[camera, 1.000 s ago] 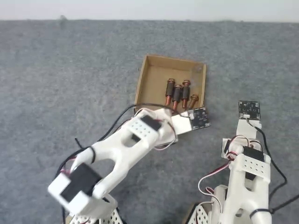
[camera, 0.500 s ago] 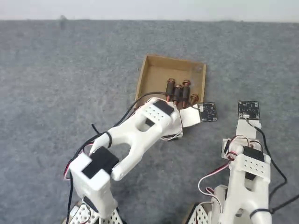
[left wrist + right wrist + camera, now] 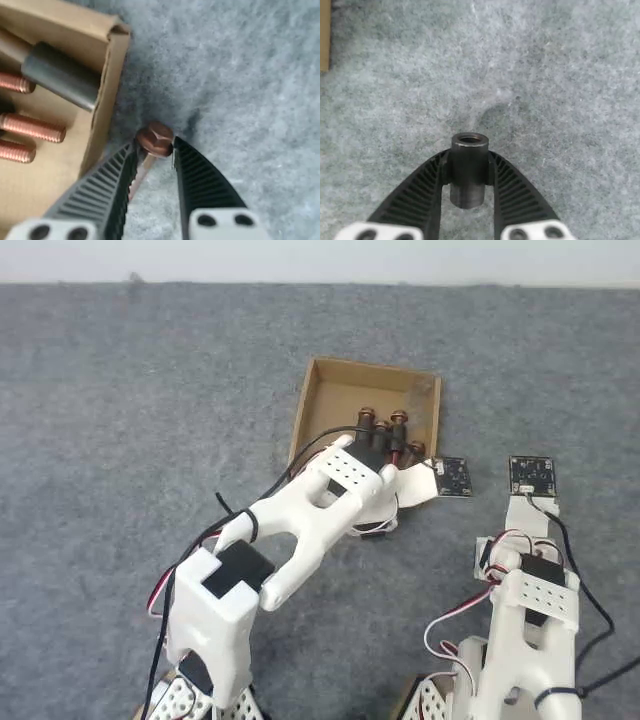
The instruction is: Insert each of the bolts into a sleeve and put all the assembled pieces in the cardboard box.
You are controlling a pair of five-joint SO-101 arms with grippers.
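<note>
High view, box: the cardboard box (image 3: 372, 367) sits open on grey carpet (image 3: 150, 390), with several assembled pieces (image 3: 380, 435) lying side by side inside.
High view, arms: the left arm (image 3: 320, 505) stretches to the box's near right corner. The right arm (image 3: 535, 605) stands well apart, to the box's right.
Left wrist view, pincer: the left gripper (image 3: 154, 146) is almost closed, clamping a copper bolt (image 3: 155, 139) just under its hex head, over carpet just outside the box wall.
Left wrist view, box: threaded ends and a dark sleeve rest inside.
Right wrist view, pincer: the right gripper (image 3: 468, 157) is squeezed around a dark sleeve (image 3: 468, 172), held upright with its hollow end up, above carpet.
</note>
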